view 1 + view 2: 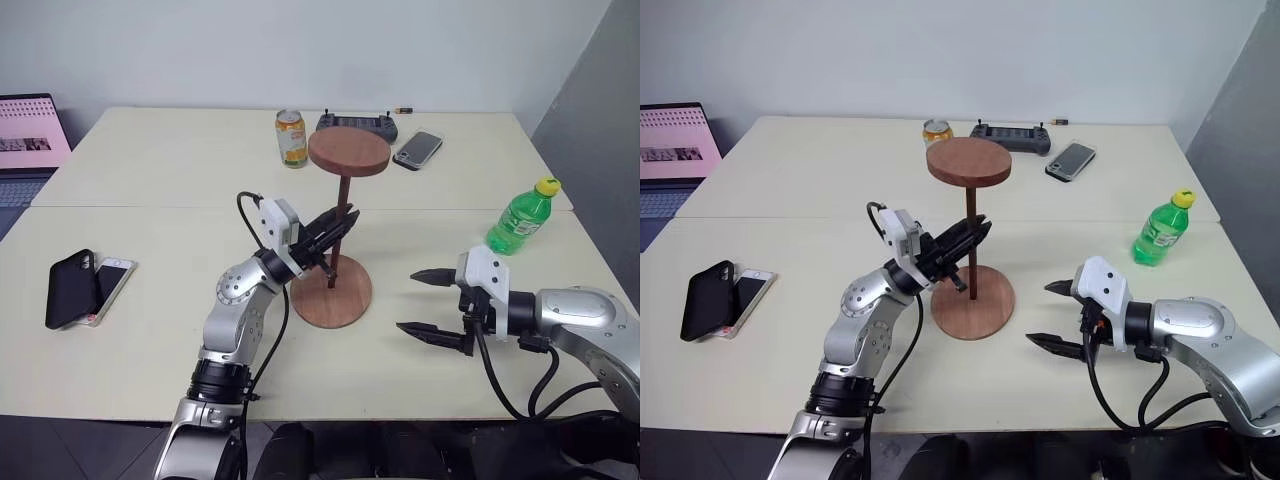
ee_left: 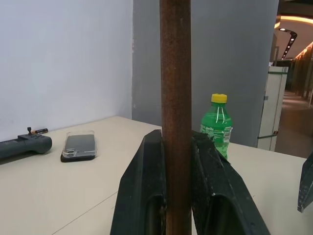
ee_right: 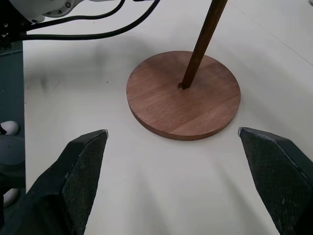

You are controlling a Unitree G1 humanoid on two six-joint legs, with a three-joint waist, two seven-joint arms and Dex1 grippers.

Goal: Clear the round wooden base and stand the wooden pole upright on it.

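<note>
On the surface near the middle, the round wooden base [image 1: 331, 292] is lying flat with nothing but the pole on it. The wooden pole [image 1: 340, 222] is held upright with its foot at the centre hole, small disc on top. The left gripper [image 1: 335, 232] is reaching up and across, its jaws squeezing the pole's middle. This looks like the last step: next it needs to seat the pole and let go gently so the pole does not tip. The right gripper [image 1: 424, 303] is pointing at the base with jaws wide, holding nothing.
</note>
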